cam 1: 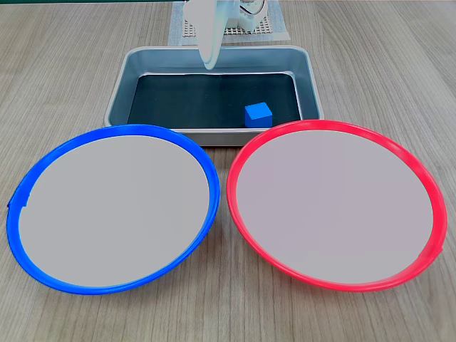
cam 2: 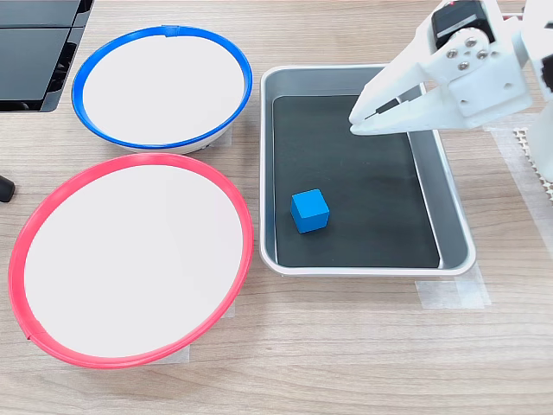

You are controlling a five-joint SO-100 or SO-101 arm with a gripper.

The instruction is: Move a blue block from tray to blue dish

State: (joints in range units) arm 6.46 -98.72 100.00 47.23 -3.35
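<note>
The blue block, a small plain cube, rests on the black bottom of the silver tray, close to the wall that faces the dishes. My white gripper hangs above the tray's opposite part, well apart from the block; its fingers meet at the tips with nothing between them. The blue dish, a round blue-rimmed plate, lies beside the tray with nothing on it: at the first exterior view's lower left, the second exterior view's upper left.
A same-sized red-rimmed plate lies next to the blue dish, its rim almost touching the tray. The arm's base stands on a white mesh mat behind the tray. A black object sits at the second exterior view's top left.
</note>
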